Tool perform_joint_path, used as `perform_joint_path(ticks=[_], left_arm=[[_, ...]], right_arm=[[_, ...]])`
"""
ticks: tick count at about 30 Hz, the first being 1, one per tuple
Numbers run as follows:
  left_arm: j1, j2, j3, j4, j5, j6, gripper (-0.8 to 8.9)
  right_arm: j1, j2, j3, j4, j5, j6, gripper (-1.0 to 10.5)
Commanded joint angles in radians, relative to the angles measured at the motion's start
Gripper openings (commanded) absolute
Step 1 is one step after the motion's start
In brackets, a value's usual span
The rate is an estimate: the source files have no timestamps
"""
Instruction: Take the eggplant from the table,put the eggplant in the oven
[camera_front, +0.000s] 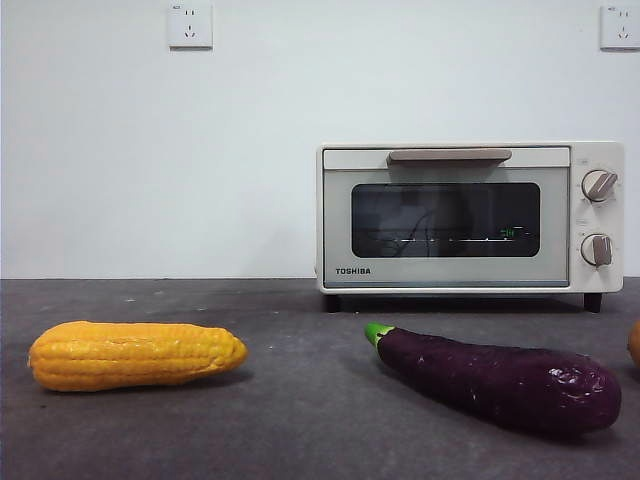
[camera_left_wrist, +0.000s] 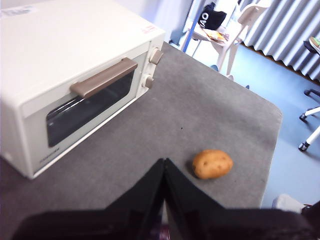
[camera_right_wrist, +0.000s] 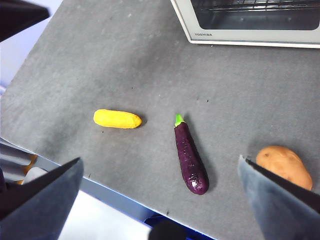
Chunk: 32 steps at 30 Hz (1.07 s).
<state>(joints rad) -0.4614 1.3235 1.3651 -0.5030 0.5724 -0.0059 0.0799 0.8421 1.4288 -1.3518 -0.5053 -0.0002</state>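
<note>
The eggplant (camera_front: 500, 380) lies on the table (camera_front: 300, 420) at the front right, its green stem tip pointing toward the oven (camera_front: 470, 215). The oven stands at the back right with its door closed. In the right wrist view my right gripper (camera_right_wrist: 160, 160) hangs high over the table, open wide, and the eggplant (camera_right_wrist: 190, 157) lies far below between its jaws. My left gripper (camera_left_wrist: 164, 164) is shut on nothing, raised above the table in front of the oven (camera_left_wrist: 75, 85). Neither arm shows in the front view.
A yellow corn cob (camera_front: 135, 355) lies at the front left, well apart from the eggplant. A potato (camera_right_wrist: 284, 166) sits to the eggplant's right, near the table's edge. Beyond the front edge (camera_right_wrist: 100, 192) the table drops off to the floor.
</note>
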Motion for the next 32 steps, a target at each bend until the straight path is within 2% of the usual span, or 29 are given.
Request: perform_joint_path(ticks=[1, 7, 13, 18, 24, 32], left_arm=[[-0.016, 0.08, 0.071, 0.015, -0.001, 0.019, -0.05], [-0.064, 0.27, 0.257, 0.019, -0.071, 0.069, -0.05], [-0.1, 0.441, 0.408, 0.023, -0.08, 0.106, -0.05], [-0.12, 0.571, 0.499, 0.031, -0.159, 0.141, -0.05], [-0.121, 0.69, 0.576, 0.068, -0.175, 0.144, -0.05], [-0.123, 0.752, 0.591, 0.149, -0.212, 0.146, -0.06]], right_arm=[[0.01, -0.002, 0.005, -0.019, -0.003, -0.008, 5.4], [0.024, -0.002, 0.005, -0.019, -0.001, -0.013, 5.4], [0.026, -0.002, 0.005, -0.019, 0.0, -0.029, 5.4], [0.026, -0.002, 0.005, -0.019, 0.002, -0.035, 5.4], [0.026, -0.002, 0.005, -0.019, 0.031, -0.039, 5.4], [0.026, -0.002, 0.005, -0.017, 0.037, -0.047, 5.4]])
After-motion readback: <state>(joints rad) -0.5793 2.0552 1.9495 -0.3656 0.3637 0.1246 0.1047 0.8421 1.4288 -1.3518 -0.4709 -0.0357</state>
